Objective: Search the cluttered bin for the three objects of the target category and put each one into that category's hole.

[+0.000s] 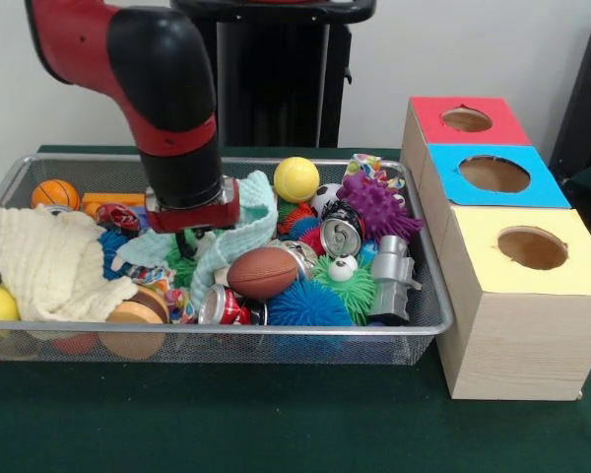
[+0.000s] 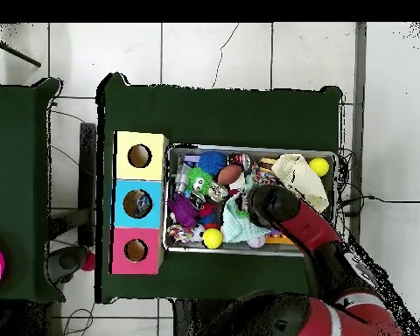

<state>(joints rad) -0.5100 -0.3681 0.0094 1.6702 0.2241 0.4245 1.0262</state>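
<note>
The wire mesh bin (image 1: 276,333) holds a pile of toys, cans and cloths; it also shows in the overhead view (image 2: 248,149). My gripper (image 1: 187,242) is low in the middle of the bin, pushed down among a mint cloth (image 1: 238,235) and small toys, which hide most of it. In the overhead view the arm (image 2: 275,208) covers it. A brown football (image 1: 262,273) lies just to its right. The hole in the blue panel (image 1: 493,173) is the middle one of the wooden box, right of the bin, and shows in the overhead view too (image 2: 138,204).
The bin also holds a yellow ball (image 1: 295,179), a purple spiky ball (image 1: 379,207), a blue spiky ball (image 1: 310,305), soda cans (image 1: 342,233), a silver toy (image 1: 392,281), a cream cloth (image 1: 49,266) and an orange basketball (image 1: 55,194). Red-panelled (image 1: 466,119) and yellow-panelled (image 1: 532,247) holes flank the blue one.
</note>
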